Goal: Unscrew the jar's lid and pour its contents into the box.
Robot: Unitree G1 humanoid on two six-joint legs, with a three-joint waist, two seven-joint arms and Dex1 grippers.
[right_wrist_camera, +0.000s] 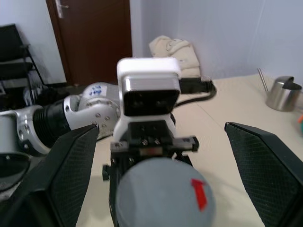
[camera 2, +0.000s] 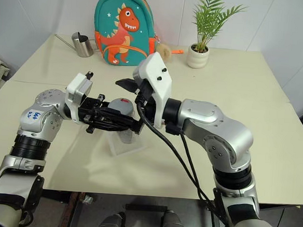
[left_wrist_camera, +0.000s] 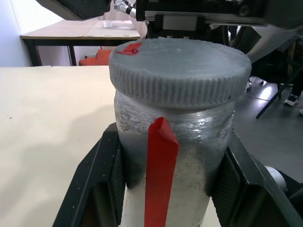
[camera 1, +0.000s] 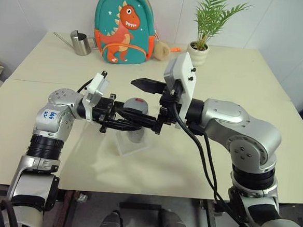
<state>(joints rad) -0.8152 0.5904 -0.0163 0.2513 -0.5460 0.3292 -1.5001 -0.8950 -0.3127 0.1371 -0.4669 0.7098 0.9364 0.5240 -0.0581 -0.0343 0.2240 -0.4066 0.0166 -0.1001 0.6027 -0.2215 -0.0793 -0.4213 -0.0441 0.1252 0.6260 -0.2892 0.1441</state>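
The jar, translucent-silvery with a red tape strip down its side, is held upright above the table with my left gripper shut on its body. Its grey lid, with a small red mark on top, sits on the jar. My right gripper is open and reaches in from the right. One of its fingers stands on each side of the lid, apart from it. The clear box lies on the table right under the jar. The contents are hidden inside the jar.
At the table's back stand a steel watering can, a teal dinosaur backpack with a plush toy beside it, and a potted plant. The cream table spreads wide to the right of the box.
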